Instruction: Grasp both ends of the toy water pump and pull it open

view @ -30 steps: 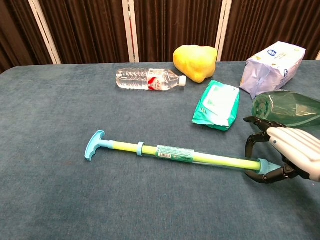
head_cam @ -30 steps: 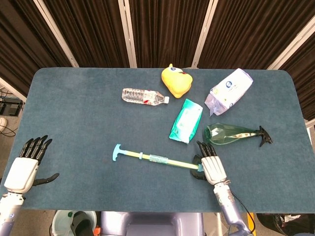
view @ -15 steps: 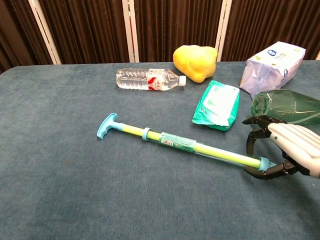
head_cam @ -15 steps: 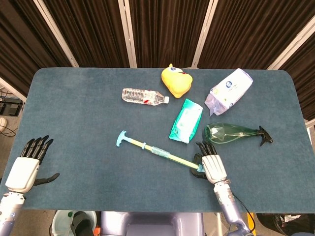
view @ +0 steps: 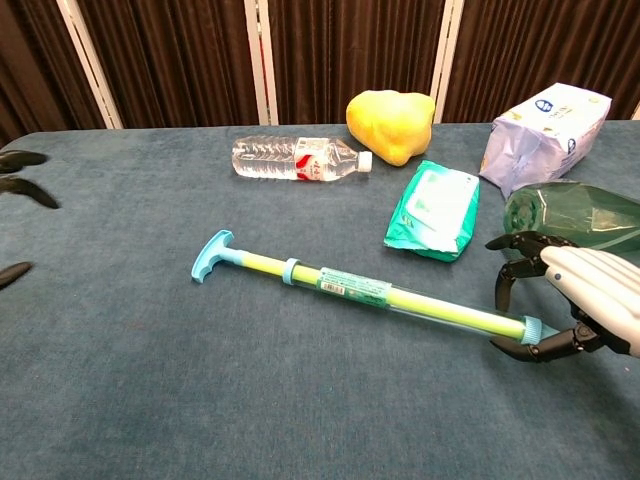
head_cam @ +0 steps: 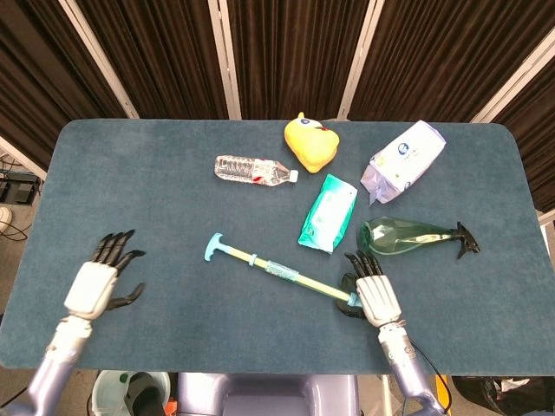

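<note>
Left hand (head_cam: 97, 282) swings in over the table's left edge, fingers spread; right hand (view: 570, 300) pinches the pump (view: 350, 289) tip, handle ungrasped, pull undone.

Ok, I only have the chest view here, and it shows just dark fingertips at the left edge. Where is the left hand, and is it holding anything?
Observer: The head view shows the whole left hand. Its fingers are spread, it holds nothing, and it is well apart from the T-handle of the pump.
Reviewer: The green bottle runs out of my frame. How does it lie?
Observer: The green bottle is on its side, with its black spray head pointing towards the right edge of the table.
Reviewer: And the right hand from above?
Observer: The right hand lies palm down over the pump's other end and hides the cap.
</note>
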You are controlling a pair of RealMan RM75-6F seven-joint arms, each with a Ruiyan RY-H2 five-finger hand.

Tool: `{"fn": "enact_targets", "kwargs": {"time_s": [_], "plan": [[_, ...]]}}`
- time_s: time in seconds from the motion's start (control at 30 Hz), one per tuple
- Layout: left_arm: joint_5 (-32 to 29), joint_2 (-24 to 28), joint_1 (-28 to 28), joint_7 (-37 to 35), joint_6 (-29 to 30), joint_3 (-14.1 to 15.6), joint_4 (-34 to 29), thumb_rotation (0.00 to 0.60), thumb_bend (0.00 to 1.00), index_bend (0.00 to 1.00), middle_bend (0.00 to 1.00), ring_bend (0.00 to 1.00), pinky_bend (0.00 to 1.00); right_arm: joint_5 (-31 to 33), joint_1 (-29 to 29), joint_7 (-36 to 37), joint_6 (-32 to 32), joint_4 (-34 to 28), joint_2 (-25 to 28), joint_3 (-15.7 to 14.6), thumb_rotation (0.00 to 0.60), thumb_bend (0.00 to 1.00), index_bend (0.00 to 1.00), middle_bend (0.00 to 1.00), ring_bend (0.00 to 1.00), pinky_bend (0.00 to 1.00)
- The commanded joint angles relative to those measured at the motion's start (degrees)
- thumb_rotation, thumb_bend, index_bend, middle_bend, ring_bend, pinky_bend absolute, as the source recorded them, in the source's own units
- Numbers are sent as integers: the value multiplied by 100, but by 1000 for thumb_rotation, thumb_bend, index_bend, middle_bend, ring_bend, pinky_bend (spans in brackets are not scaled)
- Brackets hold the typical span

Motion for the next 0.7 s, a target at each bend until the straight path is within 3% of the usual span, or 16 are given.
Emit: {"fn": "enact_targets", "kwargs": {"time_s": [0.03,0.17,0.7], "plan": [[31,-610,-443,-476,-251,-271,403,600,289,256,0,0,31,-24,0,21,25,-78,32,-4,600,383,742,134,0,0],[-122,-1063,-801,-851,-584,-469,714,600,263,255,0,0,31,-101,7,-67,94,-210,110,-21,600,397,743,139,0,0],[-333,-1640,-1509,-889,-1393,-575,1488,600,182,230,0,0,31,-62,39,99,206,-625,463,168,600,410,742,145,0,0]]}}
